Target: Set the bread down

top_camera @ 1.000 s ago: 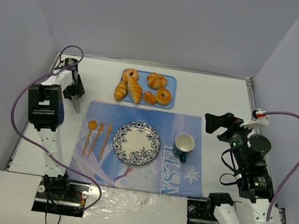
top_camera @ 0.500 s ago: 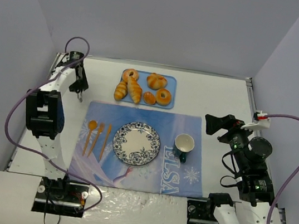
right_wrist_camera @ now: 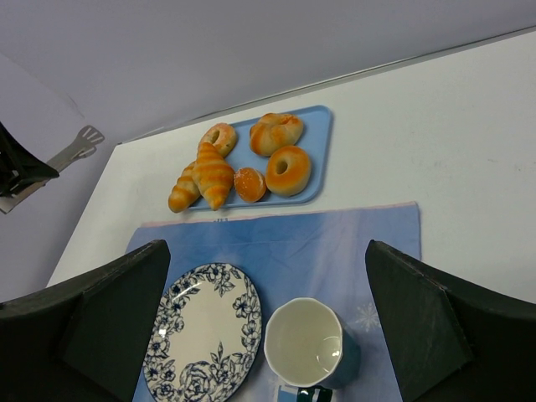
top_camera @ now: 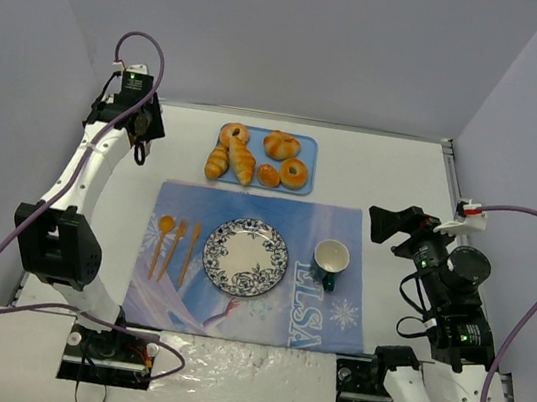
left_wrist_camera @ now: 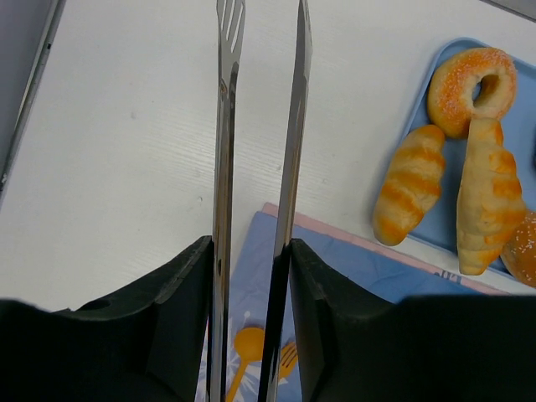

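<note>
Two tapered golden-brown bread rolls (top_camera: 218, 162) (top_camera: 242, 162) lie side by side at the left end of a blue tray (top_camera: 310, 148); they also show in the left wrist view (left_wrist_camera: 409, 182) (left_wrist_camera: 487, 203) and the right wrist view (right_wrist_camera: 183, 191) (right_wrist_camera: 213, 172). My left gripper (top_camera: 135, 120) (left_wrist_camera: 251, 260) hangs left of the tray, shut on metal tongs (left_wrist_camera: 224, 126) whose two blades stand a little apart with nothing between them. My right gripper (top_camera: 387, 222) (right_wrist_camera: 266, 251) hovers right of the mat, open and holding nothing.
Two ring doughnuts (top_camera: 294, 173), a knotted bun (top_camera: 281, 145) and a small round bun (top_camera: 268, 175) share the tray. On the blue mat (top_camera: 322, 315) are a flowered plate (top_camera: 245, 256), a cup (top_camera: 330, 261) and orange plastic cutlery (top_camera: 173, 245).
My left arm has risen and swung back toward the far left corner, carrying the tongs, and its fingers have closed in on them. The right arm has barely moved.
</note>
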Available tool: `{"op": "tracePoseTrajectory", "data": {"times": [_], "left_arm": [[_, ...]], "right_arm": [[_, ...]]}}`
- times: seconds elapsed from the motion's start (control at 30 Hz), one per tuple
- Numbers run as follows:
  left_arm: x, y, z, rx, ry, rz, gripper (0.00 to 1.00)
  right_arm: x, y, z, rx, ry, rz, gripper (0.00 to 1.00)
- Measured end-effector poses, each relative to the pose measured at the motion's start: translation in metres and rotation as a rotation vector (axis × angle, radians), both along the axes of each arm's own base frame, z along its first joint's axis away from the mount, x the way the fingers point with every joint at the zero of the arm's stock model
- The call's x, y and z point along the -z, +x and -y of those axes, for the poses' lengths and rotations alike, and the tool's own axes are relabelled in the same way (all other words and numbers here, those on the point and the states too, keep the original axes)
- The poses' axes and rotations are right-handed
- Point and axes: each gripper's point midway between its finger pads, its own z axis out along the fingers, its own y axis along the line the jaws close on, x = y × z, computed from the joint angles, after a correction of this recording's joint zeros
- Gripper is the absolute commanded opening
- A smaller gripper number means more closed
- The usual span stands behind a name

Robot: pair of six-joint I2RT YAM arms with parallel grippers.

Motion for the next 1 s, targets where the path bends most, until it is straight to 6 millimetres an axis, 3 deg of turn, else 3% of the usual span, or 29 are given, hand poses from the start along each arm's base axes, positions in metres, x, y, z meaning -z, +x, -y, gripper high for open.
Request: {"op": "tracePoseTrajectory", "data": {"times": [0.1, 0.43, 0.77, 1.0], "left_arm": [[-0.009, -0.009, 0.012, 0.036, 0.005, 0.006, 0.35], [-0.021, -0.040, 0.093, 0.277, 0.024, -0.011, 0.39], [-0.013, -0.049, 0.114, 0.337, 0.041, -0.044, 0.40], [0.014, -0.053, 0.118, 0.358, 0.131, -0.135, 0.40]], "right_arm": [[-0.001, 0.001, 0.000, 0.000, -0.001, -0.002, 1.00], [-0.002, 0.004, -0.001, 0.000, -0.002, -0.013, 1.00], [0.000, 0.003, 0.000, 0.002, -0.003, -0.020, 1.00], [0.001, 0.003, 0.000, 0.002, -0.004, -0.022, 1.00]]}}
